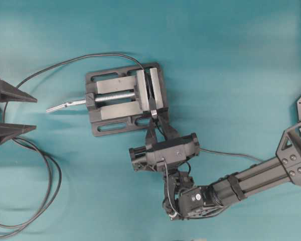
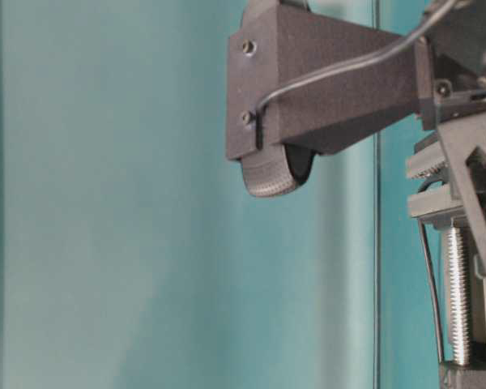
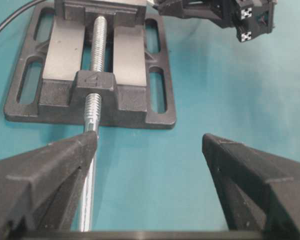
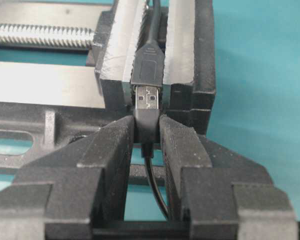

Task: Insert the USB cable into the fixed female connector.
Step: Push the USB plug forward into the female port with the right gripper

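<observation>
In the right wrist view my right gripper point(image 4: 147, 123) is shut on the black plug of the USB cable point(image 4: 147, 99). The plug's metal tip sits at the mouth of the fixed female connector point(image 4: 147, 62), in line with it, and much of the metal shows. The connector is clamped between the vise's grey faces. From overhead, the right gripper point(image 1: 156, 118) is at the vise's near right corner, and the thin USB cable point(image 1: 231, 154) trails off to the right. My left gripper point(image 1: 36, 113) stands open and empty at the far left.
The grey metal vise point(image 1: 115, 108) stands mid-table, its screw handle point(image 3: 90, 165) pointing at my left gripper point(image 3: 149, 136). The connector's long dark cable point(image 1: 50, 186) loops round the left side of the teal table. A dark arm part point(image 2: 332, 81) blocks the table-level view.
</observation>
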`<state>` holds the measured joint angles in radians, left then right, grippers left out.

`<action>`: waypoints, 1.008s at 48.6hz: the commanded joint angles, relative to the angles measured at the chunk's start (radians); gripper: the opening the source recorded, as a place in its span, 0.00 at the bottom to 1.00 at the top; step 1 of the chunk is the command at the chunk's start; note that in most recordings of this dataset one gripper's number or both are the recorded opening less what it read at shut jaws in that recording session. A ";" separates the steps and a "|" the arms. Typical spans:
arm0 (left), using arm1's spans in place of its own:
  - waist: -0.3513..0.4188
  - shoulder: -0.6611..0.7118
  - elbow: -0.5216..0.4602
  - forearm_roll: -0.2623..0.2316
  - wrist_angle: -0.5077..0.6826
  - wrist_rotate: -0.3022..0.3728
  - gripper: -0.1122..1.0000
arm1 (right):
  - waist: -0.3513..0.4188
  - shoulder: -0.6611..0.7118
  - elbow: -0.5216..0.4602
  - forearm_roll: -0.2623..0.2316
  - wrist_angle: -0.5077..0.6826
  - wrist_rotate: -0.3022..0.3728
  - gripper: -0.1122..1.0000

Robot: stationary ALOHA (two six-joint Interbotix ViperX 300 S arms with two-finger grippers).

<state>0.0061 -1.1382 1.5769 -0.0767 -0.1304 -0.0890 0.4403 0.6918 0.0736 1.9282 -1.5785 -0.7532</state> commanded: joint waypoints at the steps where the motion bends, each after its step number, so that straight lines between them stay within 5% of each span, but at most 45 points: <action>1: 0.003 0.008 -0.014 0.002 -0.008 -0.009 0.99 | -0.052 -0.020 -0.021 -0.005 -0.018 -0.003 0.29; 49: 0.003 0.008 -0.014 0.003 -0.008 -0.009 0.99 | -0.066 -0.057 -0.034 -0.008 -0.038 -0.075 0.29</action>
<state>0.0077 -1.1382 1.5769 -0.0767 -0.1304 -0.0890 0.4357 0.6918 0.0583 1.9282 -1.5938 -0.8237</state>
